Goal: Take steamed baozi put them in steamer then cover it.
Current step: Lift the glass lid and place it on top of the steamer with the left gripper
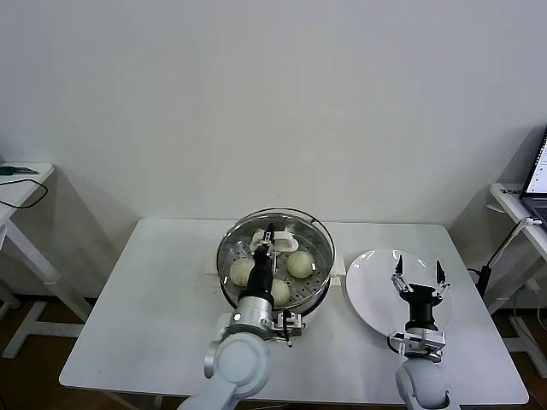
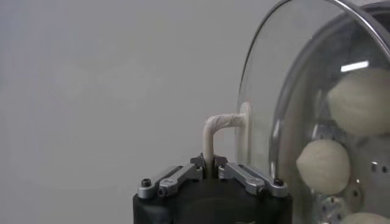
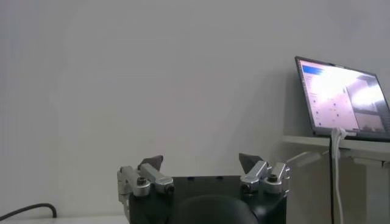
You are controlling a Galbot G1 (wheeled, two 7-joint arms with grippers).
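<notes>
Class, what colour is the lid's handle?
White; the cover's handle shows best in the left wrist view.

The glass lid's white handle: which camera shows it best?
The left wrist view: the white handle fills the centre, clamped by the left gripper, on the cover. The head view shows it small; the right wrist view misses it.

The head view looks forward and down from above onto the whole tabletop (image 1: 154, 299), with both arms rising from its lower edge and a pale wall behind. The left wrist view sits right behind the left gripper (image 2: 210, 165), very close, facing along it to the cover (image 2: 286, 91) and the wall. The right wrist view sits behind the right gripper (image 3: 201, 163), facing the wall and a laptop (image 3: 341, 97) well off. The cover (image 1: 273, 231) also appears in the head view, as does the laptop (image 1: 538, 171) at its edge.
</notes>
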